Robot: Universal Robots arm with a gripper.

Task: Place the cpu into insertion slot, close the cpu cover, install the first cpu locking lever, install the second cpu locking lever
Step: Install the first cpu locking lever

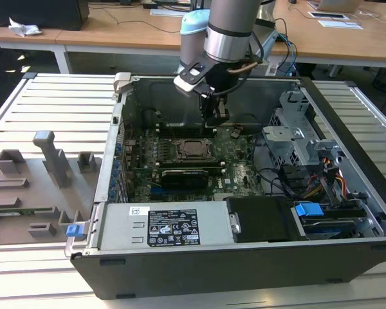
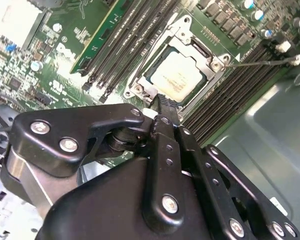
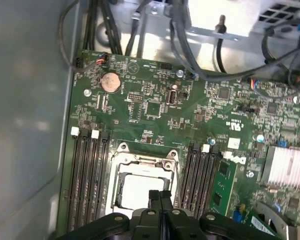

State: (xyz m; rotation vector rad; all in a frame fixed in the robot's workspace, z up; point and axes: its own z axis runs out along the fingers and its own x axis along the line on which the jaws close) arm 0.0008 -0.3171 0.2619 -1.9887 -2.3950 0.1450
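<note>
The cpu [image 2: 176,76] lies flat in the insertion slot [image 1: 194,149] on the green board, its pale metal top showing through the window of the cpu cover [image 2: 187,34], which lies down around it. A thin lever rod [image 2: 260,62] sticks out from the socket's corner toward the case wall. My gripper [image 2: 162,107] hangs just above the socket's edge, its black fingers pressed together with nothing between them. In the first wrist view the gripper [image 3: 160,196] overlaps the near edge of the cpu [image 3: 135,190]. In the exterior view the gripper [image 1: 216,120] sits right of and behind the socket.
Long black memory slots [image 3: 87,175] flank the socket on both sides. A finned heatsink [image 3: 285,167] and coin battery [image 3: 110,81] sit on the board. The case holds a power supply [image 1: 167,228], a drive cage [image 1: 296,138] and cables. Grey fixtures [image 1: 38,180] stand on the table at the exterior view's left.
</note>
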